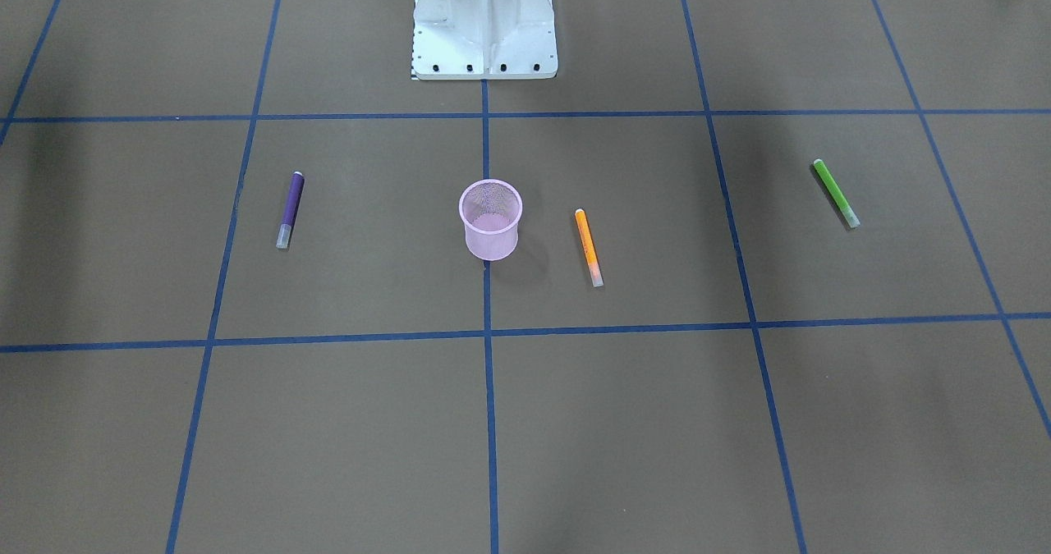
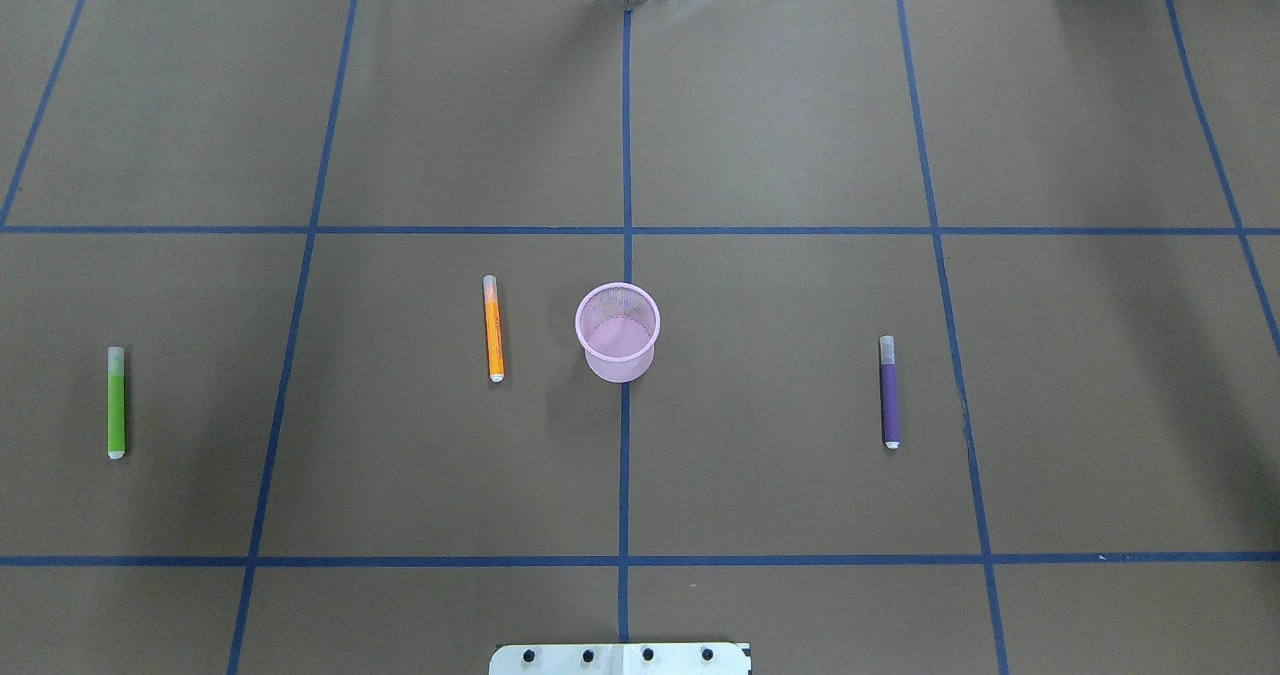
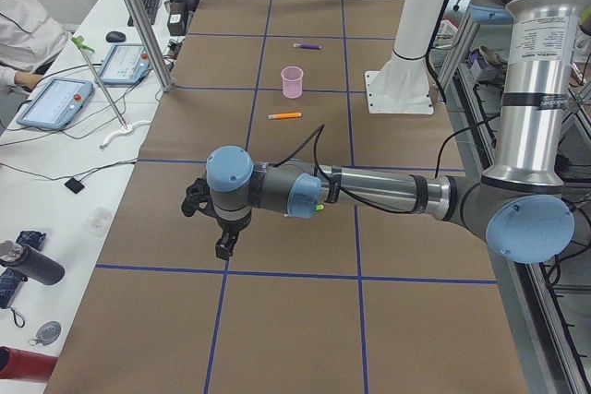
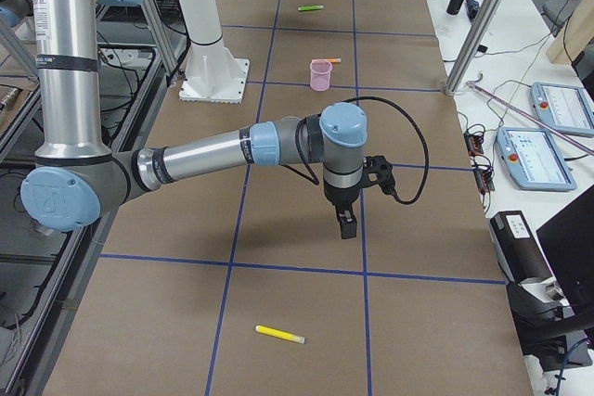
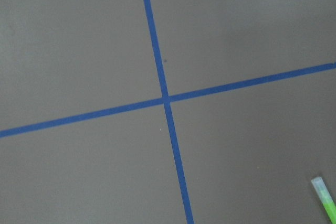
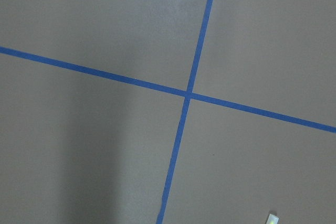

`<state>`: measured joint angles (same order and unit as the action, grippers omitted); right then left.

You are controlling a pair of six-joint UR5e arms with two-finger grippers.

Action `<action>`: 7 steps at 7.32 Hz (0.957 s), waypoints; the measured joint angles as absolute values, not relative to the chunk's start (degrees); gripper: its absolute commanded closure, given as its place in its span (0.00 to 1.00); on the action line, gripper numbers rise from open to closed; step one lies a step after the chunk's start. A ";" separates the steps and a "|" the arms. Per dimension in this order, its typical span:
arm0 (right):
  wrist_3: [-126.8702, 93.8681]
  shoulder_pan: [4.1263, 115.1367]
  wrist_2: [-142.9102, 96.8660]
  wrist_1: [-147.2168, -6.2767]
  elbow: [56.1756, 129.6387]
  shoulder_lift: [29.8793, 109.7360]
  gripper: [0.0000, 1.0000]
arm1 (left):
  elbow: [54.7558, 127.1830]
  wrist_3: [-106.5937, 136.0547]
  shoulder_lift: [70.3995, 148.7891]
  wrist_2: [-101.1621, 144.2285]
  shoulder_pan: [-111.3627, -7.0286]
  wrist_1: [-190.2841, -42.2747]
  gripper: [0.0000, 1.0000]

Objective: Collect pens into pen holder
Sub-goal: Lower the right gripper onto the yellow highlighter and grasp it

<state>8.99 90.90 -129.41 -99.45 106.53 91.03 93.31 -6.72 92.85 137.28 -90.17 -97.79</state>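
Pen holder (image 2: 618, 333) upright mid-table, orange pen (image 2: 493, 328) left, purple pen (image 2: 889, 392) right, left gripper (image 3: 224, 246) and right gripper (image 4: 346, 226) aloft, both empty, cannot tell opening.

Beneath the left gripper (image 3: 223, 244), matt black itself, the table cover (image 2: 780, 105) looks like dull brown paper, smooth and crossed by flat blue tape (image 2: 627, 155). Well beyond that gripper, the pen holder (image 2: 618, 330) is pink wire mesh with a smooth solid rim. The orange pen (image 2: 493, 330) beside it looks like plastic, its cap frosted and translucent.
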 measured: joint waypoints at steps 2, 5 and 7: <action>8.81 92.08 -129.49 -97.24 106.08 94.59 0.00 | 93.07 -6.69 93.43 137.58 -90.17 -102.61 0.00; 1.61 92.54 -129.76 -82.93 99.05 100.22 0.00 | 93.23 -6.64 93.51 137.72 -90.18 -104.57 0.00; -10.90 92.47 -129.94 -59.93 85.57 101.18 0.04 | 93.39 -6.67 93.51 137.72 -90.18 -104.66 0.00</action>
<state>-10.90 92.47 -129.94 -59.93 85.57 101.18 93.39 -6.67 93.51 137.72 -90.18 -104.66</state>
